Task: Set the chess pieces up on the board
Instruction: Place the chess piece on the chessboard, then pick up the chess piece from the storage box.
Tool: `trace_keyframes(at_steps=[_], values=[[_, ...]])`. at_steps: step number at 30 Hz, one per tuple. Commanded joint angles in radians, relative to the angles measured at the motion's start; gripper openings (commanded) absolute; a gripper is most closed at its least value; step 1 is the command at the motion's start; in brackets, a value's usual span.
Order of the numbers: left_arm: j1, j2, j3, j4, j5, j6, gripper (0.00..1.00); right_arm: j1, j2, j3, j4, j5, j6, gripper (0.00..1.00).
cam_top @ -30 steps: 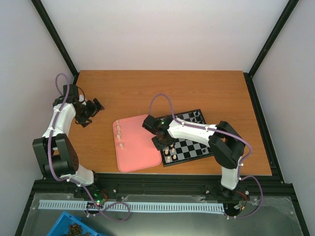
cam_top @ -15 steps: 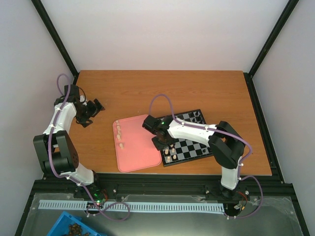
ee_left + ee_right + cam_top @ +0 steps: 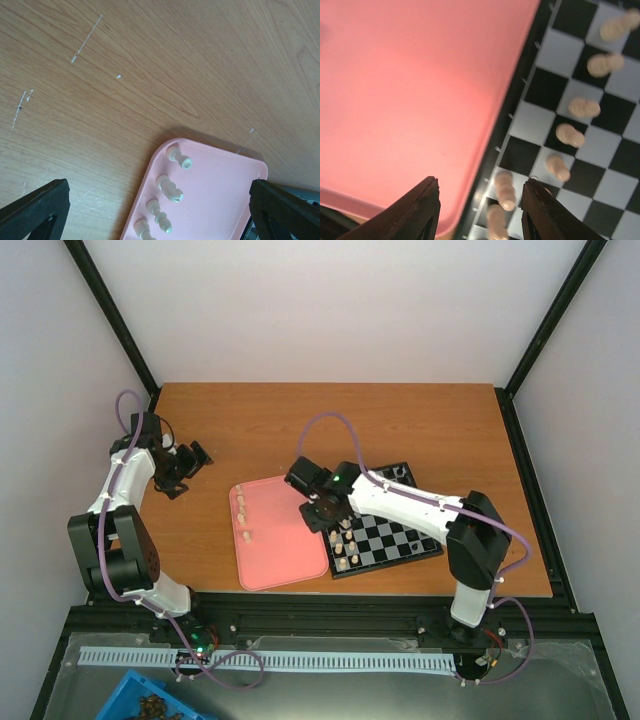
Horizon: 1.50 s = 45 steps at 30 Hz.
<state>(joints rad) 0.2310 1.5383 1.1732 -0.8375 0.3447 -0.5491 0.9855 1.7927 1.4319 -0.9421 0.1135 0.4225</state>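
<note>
Wood table (image 3: 300,420): R pincer (image 3: 480,190) spread over board (image 3: 547,50) w/ pieces (image 3: 585,107).

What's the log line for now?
right gripper: open, over board rim | left gripper: open, left of tray | pieces: on tray and board

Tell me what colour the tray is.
Pink tray, clearest in the right wrist view.

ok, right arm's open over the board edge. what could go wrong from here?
1. The open right pincer hangs just over the cream pieces standing along the edge of the board; swinging toward the pink tray could topple them.
2. The pieces left on the tray stand upright close to its wall, so a grasp may slip or the pincer may catch the rim.
</note>
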Motion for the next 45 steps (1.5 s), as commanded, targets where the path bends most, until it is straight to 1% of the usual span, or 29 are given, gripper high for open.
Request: trace_keyframes(at_steps=[1, 5, 7, 11, 17, 20, 24, 28, 32, 35, 37, 45], values=[[0.004, 0.000, 0.029, 0.002, 0.000, 0.017, 1.00, 0.039, 0.043, 0.130, 0.004, -0.040, -0.024, 0.48], [0.004, -0.002, 0.030, -0.001, -0.003, 0.016, 1.00, 0.101, 0.176, 0.304, 0.023, -0.067, -0.049, 0.55], [0.004, -0.005, 0.029, -0.001, -0.007, 0.016, 1.00, 0.121, 0.251, 0.388, 0.030, -0.098, -0.061, 0.58], [0.004, -0.012, 0.024, -0.006, -0.017, 0.019, 1.00, 0.141, 0.396, 0.556, 0.004, -0.140, -0.080, 0.59], [0.004, -0.018, 0.017, -0.005, -0.016, 0.022, 1.00, 0.146, 0.534, 0.711, -0.033, -0.193, -0.101, 0.60], [0.004, -0.019, 0.013, -0.002, -0.014, 0.023, 1.00, 0.147, 0.568, 0.742, -0.045, -0.204, -0.103, 0.60], [0.004, -0.017, 0.011, 0.000, -0.011, 0.020, 1.00, 0.147, 0.598, 0.744, -0.046, -0.210, -0.098, 0.58], [0.004, -0.014, 0.013, -0.001, -0.009, 0.020, 1.00, 0.147, 0.621, 0.745, -0.043, -0.231, -0.094, 0.49], [0.004, -0.011, 0.014, 0.001, -0.006, 0.020, 1.00, 0.148, 0.638, 0.745, -0.041, -0.231, -0.093, 0.46], [0.004, -0.009, 0.014, 0.002, -0.005, 0.020, 1.00, 0.147, 0.646, 0.746, -0.032, -0.230, -0.093, 0.45], [0.005, -0.008, 0.014, 0.002, -0.003, 0.020, 1.00, 0.147, 0.654, 0.782, -0.031, -0.228, -0.091, 0.45], [0.004, -0.003, 0.014, 0.004, 0.000, 0.023, 1.00, 0.145, 0.691, 0.829, -0.044, -0.216, -0.089, 0.44]])
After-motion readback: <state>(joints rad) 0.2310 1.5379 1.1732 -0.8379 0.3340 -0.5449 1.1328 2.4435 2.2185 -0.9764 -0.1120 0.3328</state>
